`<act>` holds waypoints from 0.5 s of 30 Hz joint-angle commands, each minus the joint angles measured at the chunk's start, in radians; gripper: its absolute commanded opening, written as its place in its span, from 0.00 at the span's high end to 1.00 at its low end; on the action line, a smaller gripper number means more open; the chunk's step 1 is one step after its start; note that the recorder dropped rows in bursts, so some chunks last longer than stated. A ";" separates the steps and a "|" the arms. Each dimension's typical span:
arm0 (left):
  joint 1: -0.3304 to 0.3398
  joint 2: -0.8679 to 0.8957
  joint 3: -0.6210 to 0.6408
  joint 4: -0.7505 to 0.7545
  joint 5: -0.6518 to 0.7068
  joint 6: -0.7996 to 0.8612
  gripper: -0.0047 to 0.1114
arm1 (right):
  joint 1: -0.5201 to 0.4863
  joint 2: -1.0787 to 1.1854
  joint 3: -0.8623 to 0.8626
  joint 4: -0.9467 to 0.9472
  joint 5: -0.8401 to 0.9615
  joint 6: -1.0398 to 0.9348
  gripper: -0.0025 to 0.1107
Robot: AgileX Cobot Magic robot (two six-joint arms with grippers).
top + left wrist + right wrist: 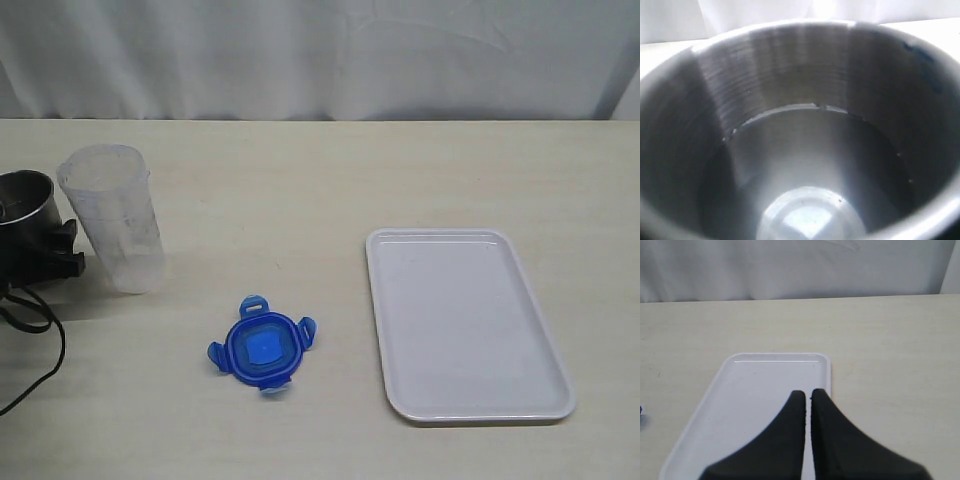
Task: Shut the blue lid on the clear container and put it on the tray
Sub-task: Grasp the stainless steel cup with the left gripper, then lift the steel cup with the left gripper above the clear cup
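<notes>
Shiny steel cup (pixel 22 200) at beige table (pixel 300 180)'s left

A pale beige table (pixel 300 180) stands before a wrinkled white curtain (pixel 300 60).

Right hand (pixel 807 394) has 2 matte black, tapered fingers (pixel 785 440).
</notes>
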 commanded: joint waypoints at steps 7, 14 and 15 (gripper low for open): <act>0.002 0.001 -0.012 -0.004 -0.009 0.004 0.26 | 0.004 0.001 0.004 -0.001 -0.004 0.002 0.94; 0.002 0.001 -0.012 -0.004 0.008 0.001 0.71 | 0.004 0.001 0.004 -0.001 -0.004 0.002 0.94; 0.002 0.001 -0.012 -0.004 0.007 0.001 0.77 | 0.004 0.001 0.004 -0.001 -0.004 0.002 0.94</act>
